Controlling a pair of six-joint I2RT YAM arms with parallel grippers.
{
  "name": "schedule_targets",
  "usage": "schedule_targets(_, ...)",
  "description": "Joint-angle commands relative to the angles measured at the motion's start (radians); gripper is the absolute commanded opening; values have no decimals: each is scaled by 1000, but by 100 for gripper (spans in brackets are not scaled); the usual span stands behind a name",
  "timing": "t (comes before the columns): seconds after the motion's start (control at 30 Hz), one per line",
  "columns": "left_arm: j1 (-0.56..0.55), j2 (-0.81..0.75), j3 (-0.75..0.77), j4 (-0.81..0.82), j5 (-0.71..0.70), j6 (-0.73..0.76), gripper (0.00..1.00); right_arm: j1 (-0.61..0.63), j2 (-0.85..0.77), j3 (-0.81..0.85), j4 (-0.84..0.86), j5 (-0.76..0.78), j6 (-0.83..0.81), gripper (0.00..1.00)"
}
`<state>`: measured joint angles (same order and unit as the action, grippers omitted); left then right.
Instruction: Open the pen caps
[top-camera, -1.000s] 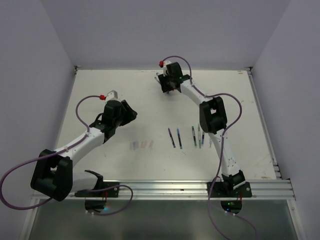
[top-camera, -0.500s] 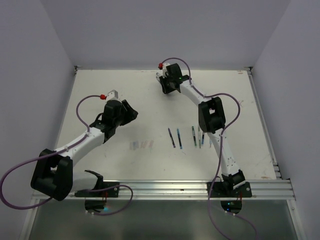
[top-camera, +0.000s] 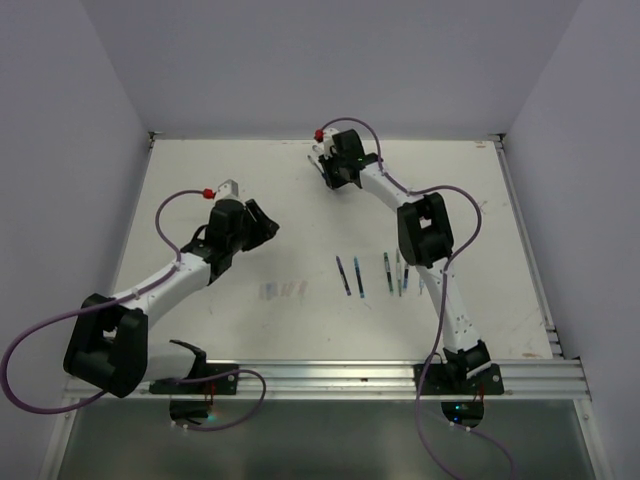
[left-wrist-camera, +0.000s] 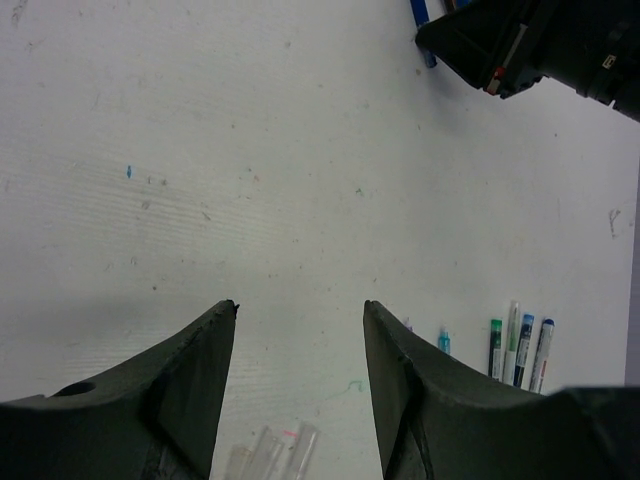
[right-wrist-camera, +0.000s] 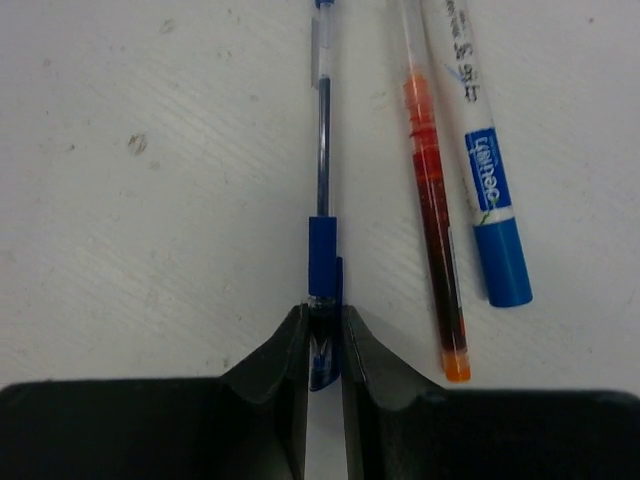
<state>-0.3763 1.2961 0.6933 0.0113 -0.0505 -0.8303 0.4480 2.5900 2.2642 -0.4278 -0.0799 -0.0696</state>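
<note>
Top external view: the right hand (top-camera: 335, 175) is way out at the far side of the counter (top-camera: 200, 180), the left hand (top-camera: 262, 226) sits well apart from it, and a row of pens (top-camera: 378, 273) lies nearer the bases. Left wrist view: that hand's fingers (left-wrist-camera: 195, 385) are spread wide with nothing between them, just bare counter below. Right wrist view: the right hand's fingers (right-wrist-camera: 280, 355) are pinched narrow on the tail end of the blue cap (right-wrist-camera: 322, 255) of a blue pen (right-wrist-camera: 322, 130), with a red pen (right-wrist-camera: 432, 200) just beside it. My worry: nothing's holding the barrel, so a pull probably drags the whole pen along. Or the cap slips out of that shallow pinch and bumps the red one.
</note>
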Motion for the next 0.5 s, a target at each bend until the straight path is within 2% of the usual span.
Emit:
schedule_targets(0.0, 1, 0, 44, 44, 15, -21, 57, 29, -88, -113, 32, -41, -33, 0)
schedule_targets(0.13, 8, -1, 52, 45, 29, -29, 56, 41, -235, -267, 110, -47, 17, 0)
schedule_targets(0.23, 22, 2, 55, 76, 75, -38, 56, 64, -391, -472, 162, -76, 56, 0)
schedule_targets(0.37, 36, 15, 72, 101, 144, -62, 56, 136, -624, -691, 215, -104, 105, 0)
schedule_targets(0.47, 42, 22, 68, 125, 201, -92, 56, 214, -705, -805, 216, -93, 131, 0)
